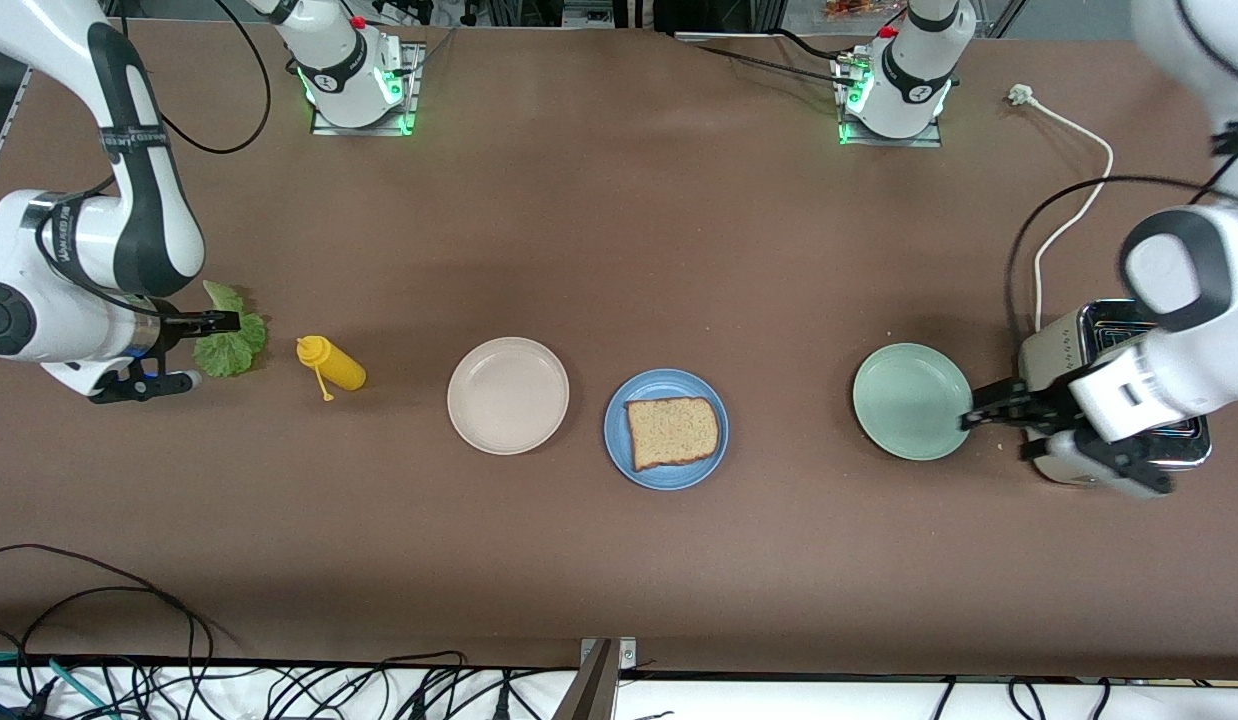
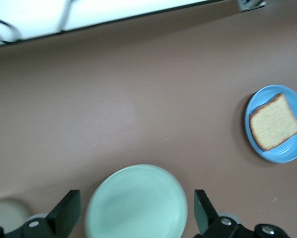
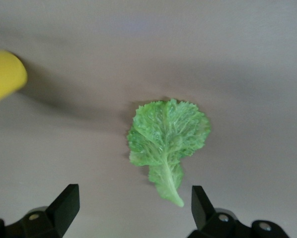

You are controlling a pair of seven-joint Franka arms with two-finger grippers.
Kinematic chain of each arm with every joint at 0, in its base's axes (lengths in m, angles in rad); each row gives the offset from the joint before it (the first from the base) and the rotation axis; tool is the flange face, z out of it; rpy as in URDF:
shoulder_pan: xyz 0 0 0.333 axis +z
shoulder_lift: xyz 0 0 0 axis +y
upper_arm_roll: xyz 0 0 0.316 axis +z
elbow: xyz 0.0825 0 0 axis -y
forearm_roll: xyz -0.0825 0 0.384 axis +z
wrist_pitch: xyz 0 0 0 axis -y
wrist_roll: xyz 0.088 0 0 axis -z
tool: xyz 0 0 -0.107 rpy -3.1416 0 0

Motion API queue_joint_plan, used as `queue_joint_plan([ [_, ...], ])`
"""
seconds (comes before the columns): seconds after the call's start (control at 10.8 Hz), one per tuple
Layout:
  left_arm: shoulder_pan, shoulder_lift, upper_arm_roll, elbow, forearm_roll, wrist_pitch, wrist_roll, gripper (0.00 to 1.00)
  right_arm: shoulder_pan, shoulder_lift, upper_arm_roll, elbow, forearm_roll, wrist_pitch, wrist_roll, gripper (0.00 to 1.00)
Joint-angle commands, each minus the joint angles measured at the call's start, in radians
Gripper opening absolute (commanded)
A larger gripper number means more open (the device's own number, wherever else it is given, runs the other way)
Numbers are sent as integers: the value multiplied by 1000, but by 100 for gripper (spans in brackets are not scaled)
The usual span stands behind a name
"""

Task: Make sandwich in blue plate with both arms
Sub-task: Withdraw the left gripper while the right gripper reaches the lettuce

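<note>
1. A blue plate [image 1: 666, 429] sits near the middle of the brown table [image 1: 619, 230], holding 1 bread slice [image 1: 673, 432].
2. A beige plate [image 1: 508, 395] lies just beside it, at the blue plate's 9 o'clock in the front view.
3. A mint-green plate [image 1: 904, 400] lies toward the left arm's end, beside a toaster [image 1: 1099, 340].
4. The left gripper [image 1: 999, 425] hangs over the mint-green plate's edge, jaws wide apart, holding nothing.
5. The right gripper [image 1: 194, 350] hangs over a lettuce leaf [image 1: 229, 335], jaws spread, empty.
6. A yellow bottle [image 1: 331, 363] lies between the lettuce and the beige plate.
</note>
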Motion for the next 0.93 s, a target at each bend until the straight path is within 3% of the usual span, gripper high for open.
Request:
queue_joint_plan([
  [0.0, -4, -230, 37, -165, 165, -75, 7, 100, -41, -3, -3, -101, -9, 91, -153, 100],
  [0.19, 2, -282, 121, -189, 170, -160, 10, 100, -72, 34, -4, -114, -10, 91, -192, 100],
  [0.46, 17, -338, 184, -187, 341, -277, 4, 100, -123, 89, -3, -111, -10, 102, -234, 100],
  [0.74, 19, -345, 253, -181, 429, -296, 5, 100, -175, 143, -1, -109, 5, 111, -230, 100],
  [0.84, 17, -347, 266, -174, 429, -311, 1, 100, -175, 144, -1, -109, 22, 107, -221, 96],
])
